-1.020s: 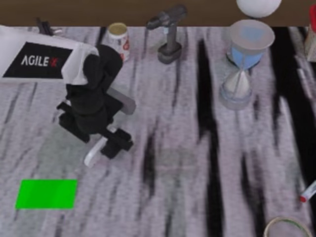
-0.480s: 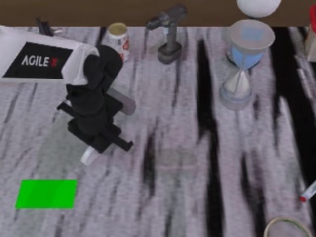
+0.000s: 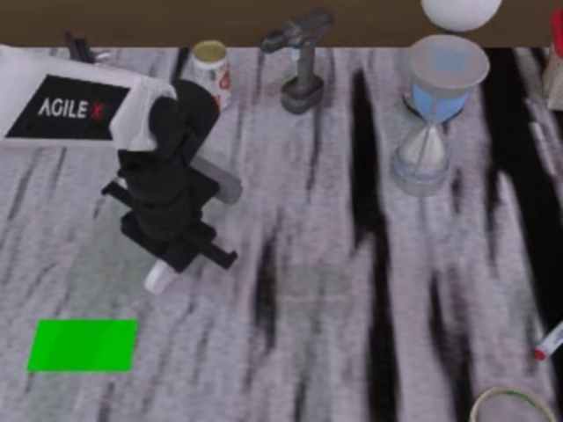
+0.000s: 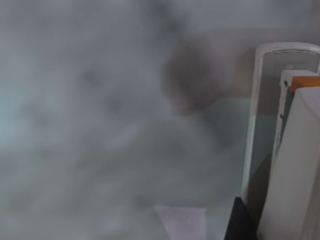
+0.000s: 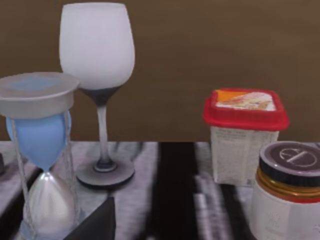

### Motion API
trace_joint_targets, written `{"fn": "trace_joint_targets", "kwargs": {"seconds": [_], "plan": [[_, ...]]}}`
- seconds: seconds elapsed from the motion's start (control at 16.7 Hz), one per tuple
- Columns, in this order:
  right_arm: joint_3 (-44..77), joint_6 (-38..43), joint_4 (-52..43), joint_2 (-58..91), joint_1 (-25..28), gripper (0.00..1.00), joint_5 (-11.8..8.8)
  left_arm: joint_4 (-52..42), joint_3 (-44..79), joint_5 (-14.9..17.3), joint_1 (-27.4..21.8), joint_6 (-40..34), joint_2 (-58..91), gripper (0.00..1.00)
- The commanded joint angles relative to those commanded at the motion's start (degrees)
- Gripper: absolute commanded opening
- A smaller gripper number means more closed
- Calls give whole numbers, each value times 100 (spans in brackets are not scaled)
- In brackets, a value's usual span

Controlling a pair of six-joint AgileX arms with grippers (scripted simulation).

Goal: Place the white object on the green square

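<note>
Left gripper (image 3: 180,255) low over counter (image 3: 334,352), up and right of green square (image 3: 83,345). Fingers closed on white object (image 3: 159,279); one rounded end pokes out below the black fingers toward the square, rest hidden under the wrist. Object well apart from square, not over it. Left wrist view: object (image 4: 262,130) seen as a slim white bar running beside a pale finger (image 4: 295,170); whether it touches the counter, cannot tell. Background there blurred grey.

Square flat on counter near left front corner, bare.

Farther from square, along back edge: can (image 3: 212,70), drill (image 3: 302,57) upright on its base, hourglass (image 3: 435,114) with blue upper bulb, white sphere (image 3: 459,10) cut by frame. Far right of square: red-capped tube (image 3: 549,341) at counter edge, ring-shaped rim (image 3: 515,406) at front right corner.

Right gripper not seen in top view; fingers' state cannot tell. Right wrist view: hourglass (image 5: 37,150), wine glass (image 5: 99,85), red-lidded tub (image 5: 245,132), jar (image 5: 287,195).
</note>
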Motion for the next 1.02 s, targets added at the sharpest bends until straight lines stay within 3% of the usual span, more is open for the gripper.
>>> {"fn": "trace_joint_targets", "kwargs": {"seconds": [0.54,1.02], "plan": [[0,0,0,0,0,100,0,-1872,1104,-6,94,-25,-715,0],[0,0,0,0,0,100,0,-1972,1099,-8,99,181,-845,0]]}}
